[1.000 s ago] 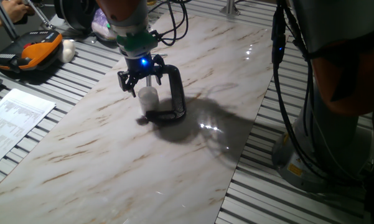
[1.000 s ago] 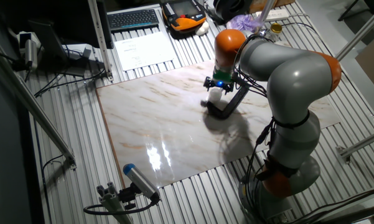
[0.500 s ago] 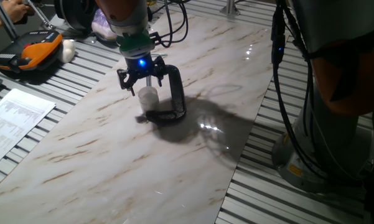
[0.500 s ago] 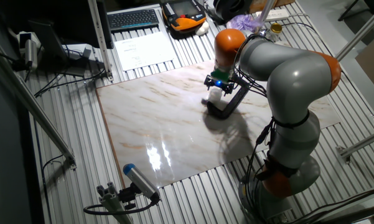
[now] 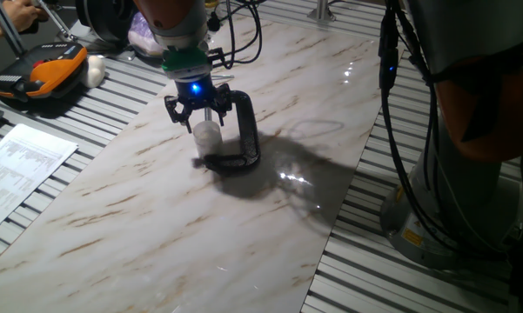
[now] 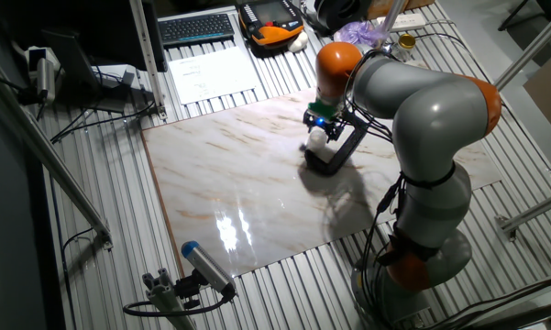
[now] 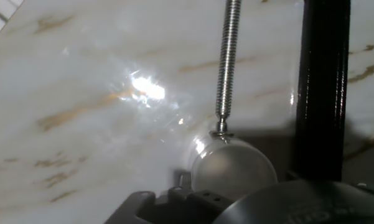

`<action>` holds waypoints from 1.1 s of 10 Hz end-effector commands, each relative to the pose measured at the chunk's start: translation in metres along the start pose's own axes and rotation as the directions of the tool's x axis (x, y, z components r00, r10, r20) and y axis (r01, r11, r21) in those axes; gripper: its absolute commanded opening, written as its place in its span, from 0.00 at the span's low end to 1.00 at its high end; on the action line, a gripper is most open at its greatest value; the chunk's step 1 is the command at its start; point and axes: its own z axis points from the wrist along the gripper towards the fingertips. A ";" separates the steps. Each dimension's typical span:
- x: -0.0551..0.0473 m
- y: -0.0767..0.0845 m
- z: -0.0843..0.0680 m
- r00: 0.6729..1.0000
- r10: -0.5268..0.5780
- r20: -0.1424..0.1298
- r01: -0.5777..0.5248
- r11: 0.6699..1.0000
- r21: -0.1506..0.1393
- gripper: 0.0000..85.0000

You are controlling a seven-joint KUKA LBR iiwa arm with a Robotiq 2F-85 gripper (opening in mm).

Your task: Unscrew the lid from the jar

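A tiny clear jar (image 5: 207,137) with a whitish lid (image 5: 207,128) stands on the marble board, inside a black C-clamp (image 5: 245,130). In the hand view the clamp's metal screw (image 7: 227,62) ends against the side of the lid (image 7: 233,167). My gripper (image 5: 200,115) hangs right over the jar, open, its dark fingers (image 5: 172,109) spread wider than the lid on both sides and not touching it. From the other fixed view the gripper (image 6: 319,126) sits just above the jar (image 6: 318,138). One fingertip shows in the hand view.
The marble board (image 5: 157,217) lies on a slatted metal table. An orange and black device (image 5: 43,74) and a printed sheet (image 5: 22,169) lie off the board's left edge. The robot's base (image 5: 470,130) stands on the right. A keyboard (image 6: 197,27) is at the far side.
My gripper has turned a little about its own axis above the jar. The jar and the clamp stay where they were.
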 end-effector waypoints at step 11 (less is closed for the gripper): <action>0.000 0.000 0.002 0.487 0.872 -0.051 -0.872 0.489 0.027 1.00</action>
